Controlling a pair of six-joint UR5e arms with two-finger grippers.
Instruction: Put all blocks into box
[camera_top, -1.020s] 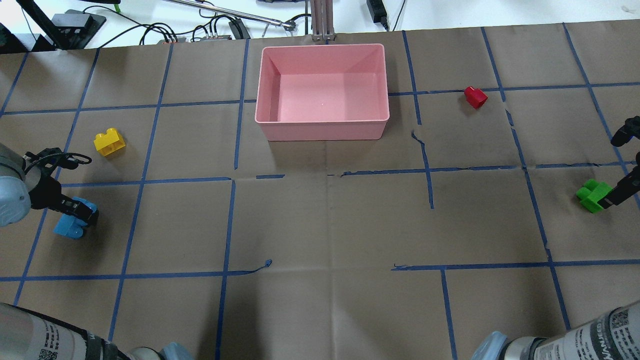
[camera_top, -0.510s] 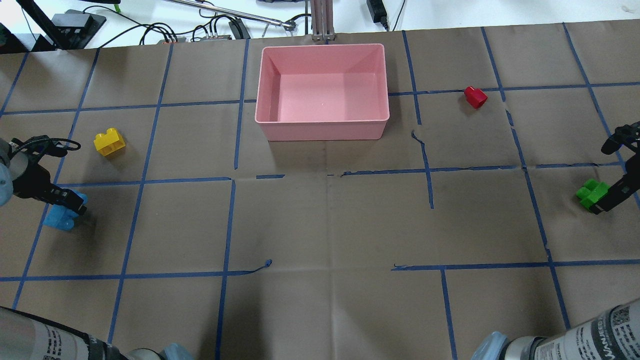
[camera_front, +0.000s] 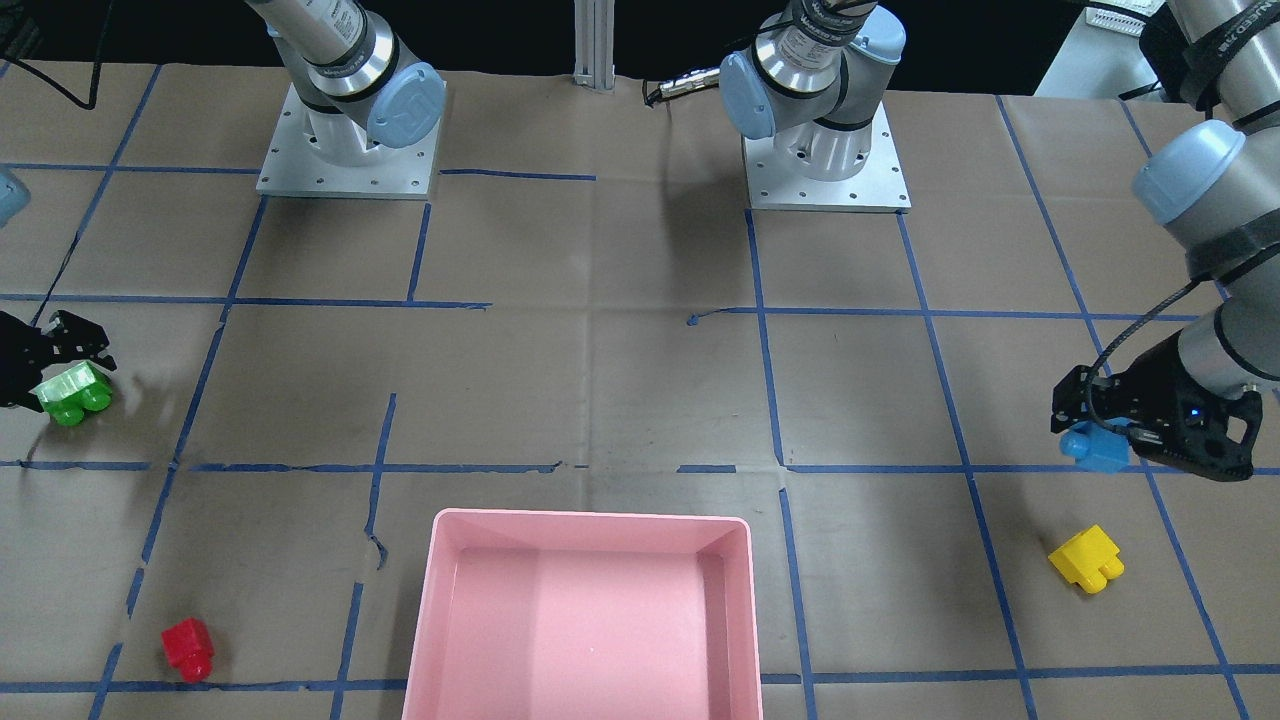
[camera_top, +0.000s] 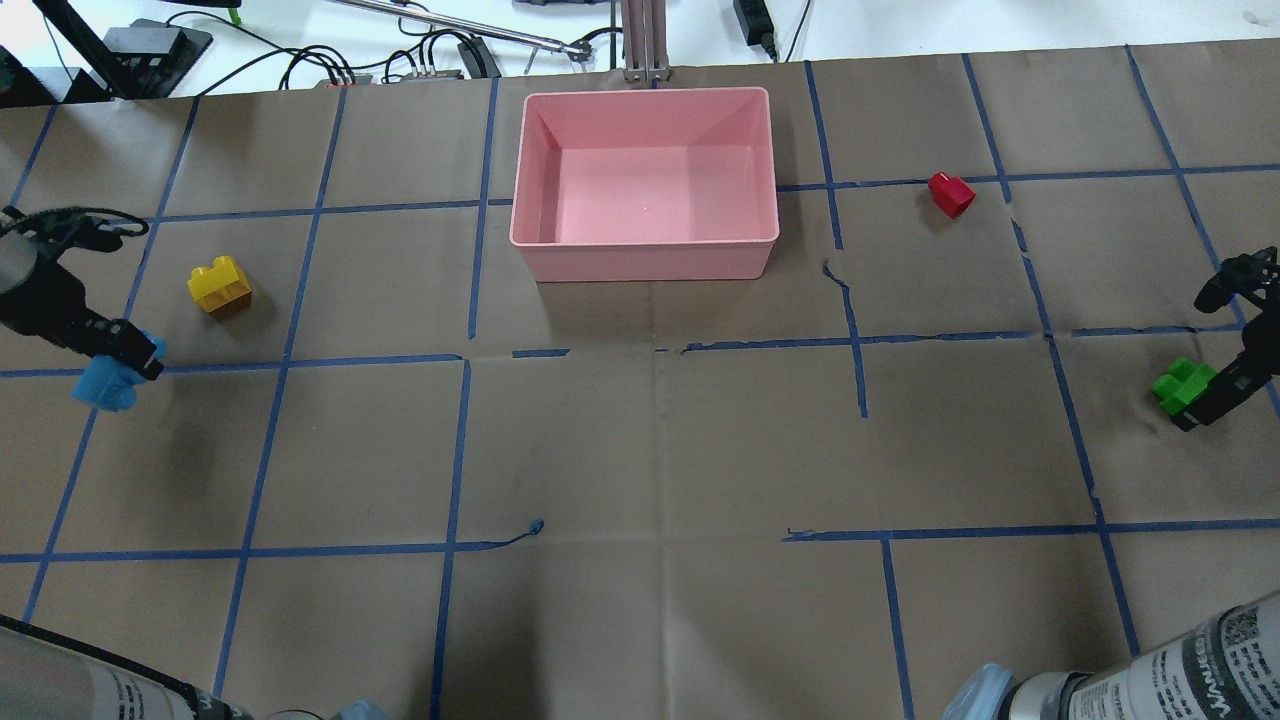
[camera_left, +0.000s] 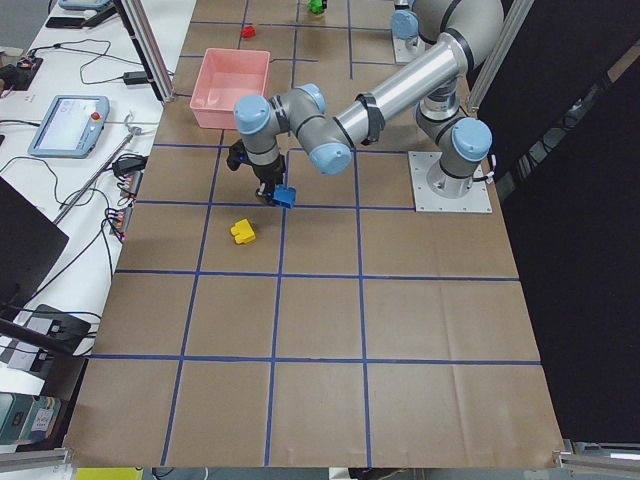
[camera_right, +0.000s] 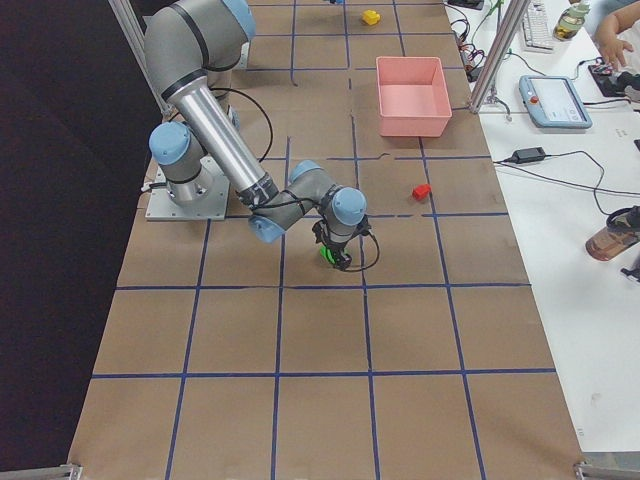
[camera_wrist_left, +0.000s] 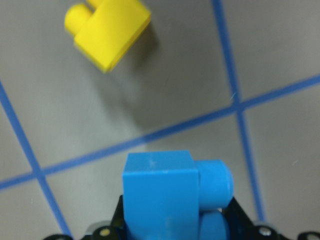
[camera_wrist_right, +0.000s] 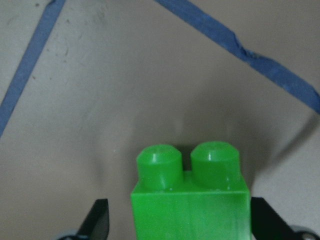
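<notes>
The table (camera_top: 640, 450) is covered in brown paper gridded with blue tape. The light-blue block (camera_wrist_left: 157, 195) is pinched in the left gripper (camera_top: 125, 360), and the green block (camera_wrist_right: 190, 200) is on the table between the open fingers of the right gripper (camera_top: 1212, 388). The flanking fingers (camera_wrist_right: 97, 220) are resolved in the wrist and front views. The yellow block (camera_top: 220, 283) and red block (camera_top: 950, 193) are shown overhead lying well apart outside the pink box (camera_top: 645, 262).

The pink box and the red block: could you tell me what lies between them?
Between box and red block, only taped brown paper, per the overhead view.
</notes>
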